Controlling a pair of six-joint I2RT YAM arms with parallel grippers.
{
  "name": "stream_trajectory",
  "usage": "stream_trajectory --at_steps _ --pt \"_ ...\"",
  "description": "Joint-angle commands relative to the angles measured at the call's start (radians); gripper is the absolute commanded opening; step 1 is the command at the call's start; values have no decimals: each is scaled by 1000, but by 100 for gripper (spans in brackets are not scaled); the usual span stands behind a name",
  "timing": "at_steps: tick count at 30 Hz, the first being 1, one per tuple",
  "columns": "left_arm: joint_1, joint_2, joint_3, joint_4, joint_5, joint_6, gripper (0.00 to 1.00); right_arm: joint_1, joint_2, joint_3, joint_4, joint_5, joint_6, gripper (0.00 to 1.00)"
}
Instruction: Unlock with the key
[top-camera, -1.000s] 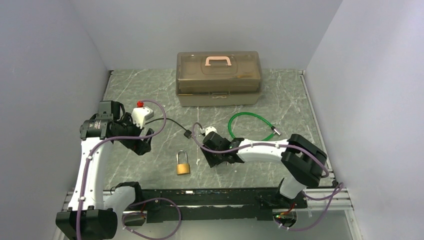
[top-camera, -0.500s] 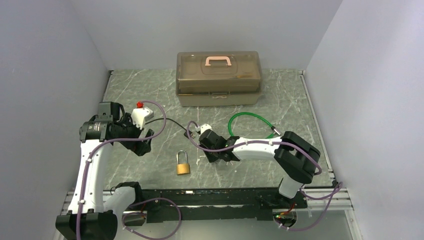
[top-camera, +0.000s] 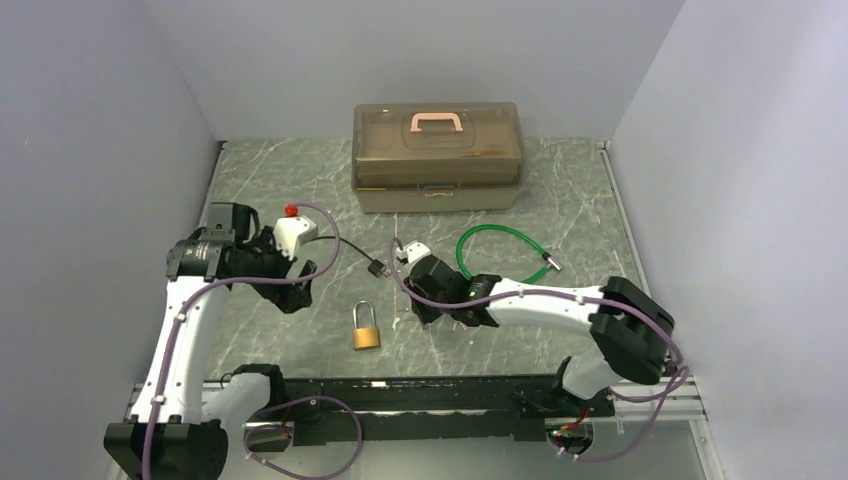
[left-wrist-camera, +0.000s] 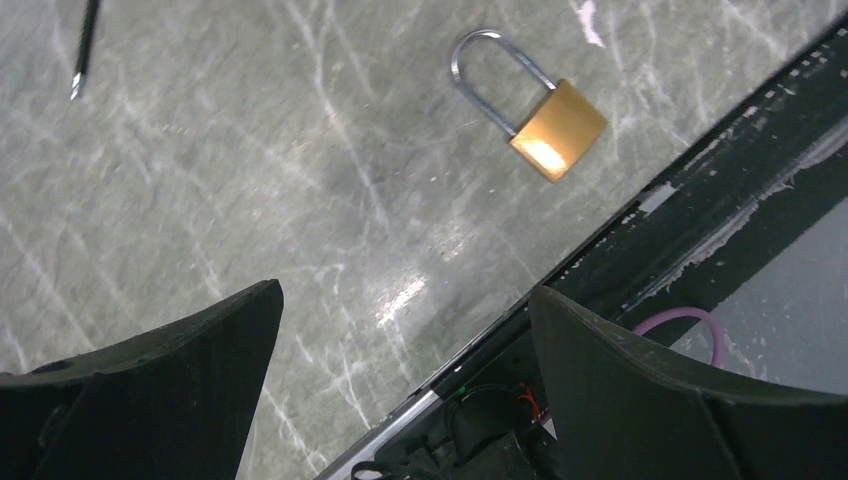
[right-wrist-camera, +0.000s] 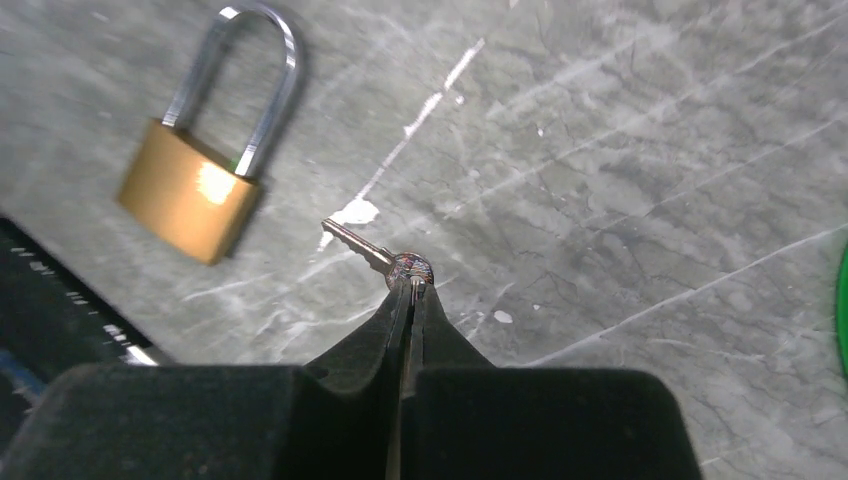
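1. The key (right-wrist-camera: 375, 255) is a small silver one. Its round head is pinched between the tips of the right gripper (right-wrist-camera: 408, 290), and its blade juts out toward 10 o'clock in the right wrist view.
2. The right gripper's jaws are pressed almost flat together with only the key's head between them. Whether the blade tip touches the table cannot be told.
3. The padlock (right-wrist-camera: 205, 175) lies flat at 10 o'clock from the key, near it but apart, with bare stone between the blade tip and the brass body. In that view its shackle points to 1 o'clock, and both shackle legs meet the body.
4. In the top view the padlock (top-camera: 366, 327) sits toward the near middle of the table (top-camera: 560, 200), shackle toward 12 o'clock. The right gripper (top-camera: 430, 300) is at 2 o'clock from it.
5. The left gripper (left-wrist-camera: 400, 320) is spread wide and holds nothing (only marbled table shows between its two black fingers). In its wrist view the padlock (left-wrist-camera: 540, 115) lies at 1 o'clock, well apart.
6. Seen from above, the left gripper (top-camera: 295, 290) is at 10 o'clock from the padlock.
7. A thin black cable (top-camera: 345, 248) ends at about 12 o'clock from the padlock.
8. A looped green cable (top-camera: 500, 250) lies at 2 o'clock from the padlock.
9. A translucent brown toolbox (top-camera: 437, 157) with a pink handle stands at the table's 12 o'clock edge.
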Motion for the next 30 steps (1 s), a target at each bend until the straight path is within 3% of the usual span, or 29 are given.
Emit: stream_trajectory --at_steps 1,6,9,21,30 --pt "-105 37 12 43 60 -35 99 9 -127 -1 57 -37 -7 0" --pt "-205 115 26 120 156 -122 99 41 -210 39 32 -5 11 0" --pt "-243 168 38 144 298 -140 99 77 -238 81 14 44 17 0" --pt "-251 198 56 246 685 -234 99 219 -270 196 10 254 -31 0" --pt "-266 141 5 273 671 -273 74 271 -268 248 42 347 -71 0"
